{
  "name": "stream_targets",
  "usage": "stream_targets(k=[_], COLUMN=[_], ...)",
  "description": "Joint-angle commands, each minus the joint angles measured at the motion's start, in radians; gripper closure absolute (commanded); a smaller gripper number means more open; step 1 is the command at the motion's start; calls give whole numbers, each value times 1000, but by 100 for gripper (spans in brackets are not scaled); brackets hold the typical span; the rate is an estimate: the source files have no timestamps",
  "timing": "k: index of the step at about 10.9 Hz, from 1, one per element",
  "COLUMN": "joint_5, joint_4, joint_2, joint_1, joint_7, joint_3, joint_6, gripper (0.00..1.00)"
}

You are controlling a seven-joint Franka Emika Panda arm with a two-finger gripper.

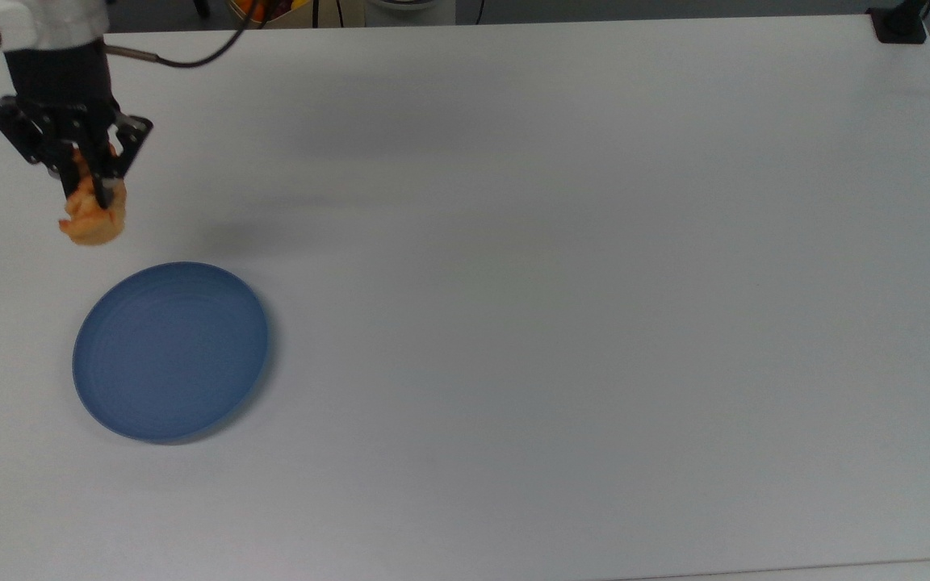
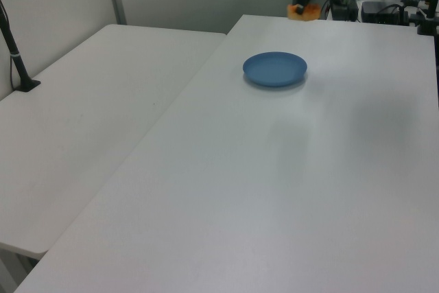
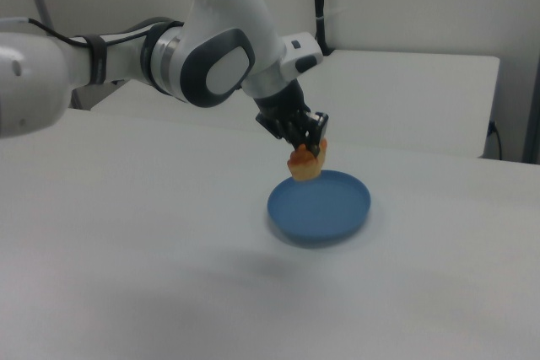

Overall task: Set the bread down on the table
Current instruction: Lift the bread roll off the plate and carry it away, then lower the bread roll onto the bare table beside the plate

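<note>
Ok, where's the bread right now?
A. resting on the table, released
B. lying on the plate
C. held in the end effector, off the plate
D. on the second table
C: the bread hangs pinched in the end effector, past the rim of the empty plate in the top view.
</note>
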Motion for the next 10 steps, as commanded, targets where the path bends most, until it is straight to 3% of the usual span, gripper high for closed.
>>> stream_targets(k=[1,7,10], joint_5=[-16,-7,-1], joint_4=[-229,-490,-645], joint_2=[-167,-295,-286], joint_1=[-9,-23,-43], joint_7=[17,17,15], joint_3=[-45,-127,-127], joint_6=[-8,29,232], gripper=[72,72,72])
